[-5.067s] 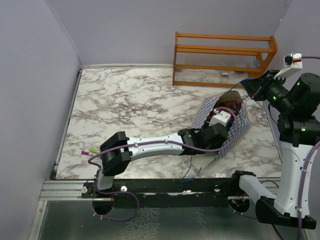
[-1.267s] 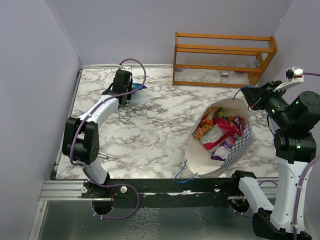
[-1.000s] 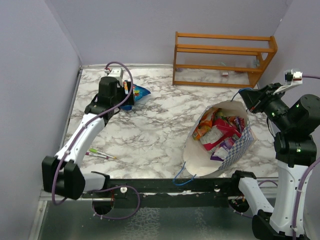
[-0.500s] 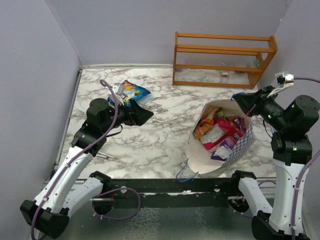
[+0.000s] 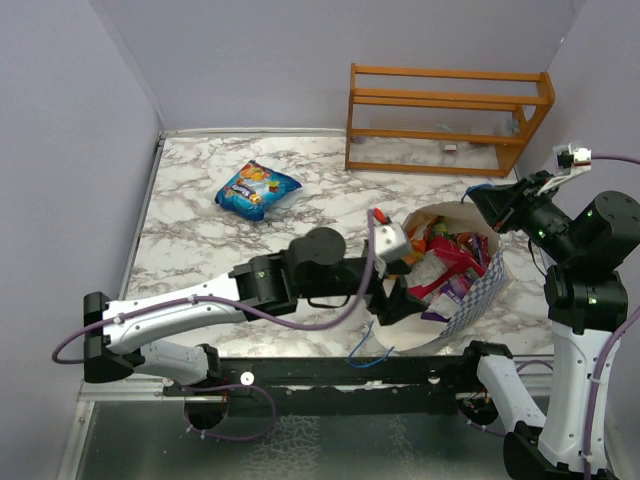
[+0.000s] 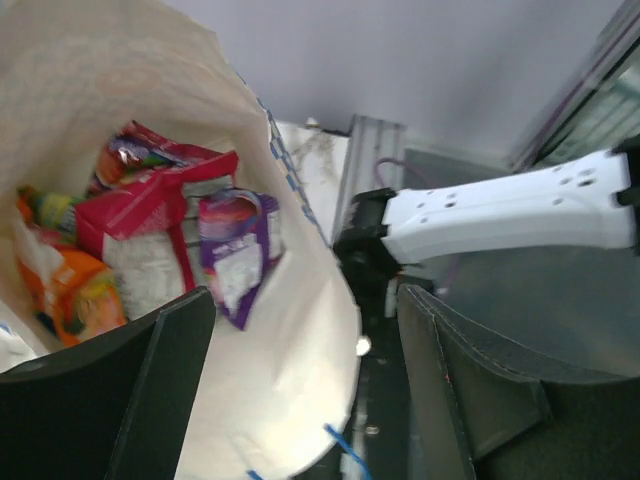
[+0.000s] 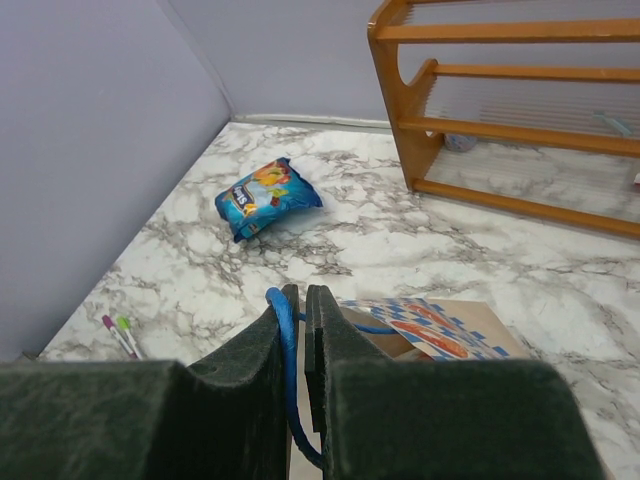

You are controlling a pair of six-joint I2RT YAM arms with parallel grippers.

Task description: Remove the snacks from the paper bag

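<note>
- Two pincers are at work, one at each side of the paper bag (image 5: 470,300).
- The left pincer (image 6: 305,295) is open wide. Nothing is between its fingers (image 6: 170,380) and it holds nothing.
- It sits right at the mouth of the paper bag, which lies on its side. Its fingers point into the plain cream inside (image 6: 290,370).
- Straight ahead of the left pincer, deep in the bag, lie the snacks. A big red-pink packet (image 6: 150,215) with a white panel is in the middle.
- A purple packet (image 6: 240,255) leans just beside the red-pink one, nearest the open pincer.
- An orange packet (image 6: 75,290) lies on the other side of the red-pink one.
- I cannot tell if the left pincer touches the bag's rim.
- The right pincer (image 7: 300,295) is squeezed almost shut on a blue cord handle (image 7: 290,380). The cord runs down between its two fingers.
- The chequered bag flap (image 7: 430,320) is just below the right pincer.
- One snack is out of the bag. The blue chip bag (image 5: 258,189) lies flat on the marble table (image 5: 300,220), well apart from both pincers.
- Two pens (image 7: 118,333), one pink and one green, lie on the table far off from the right pincer.
- An orange wooden rack (image 5: 445,115) stands behind the bag, by the wall.
</note>
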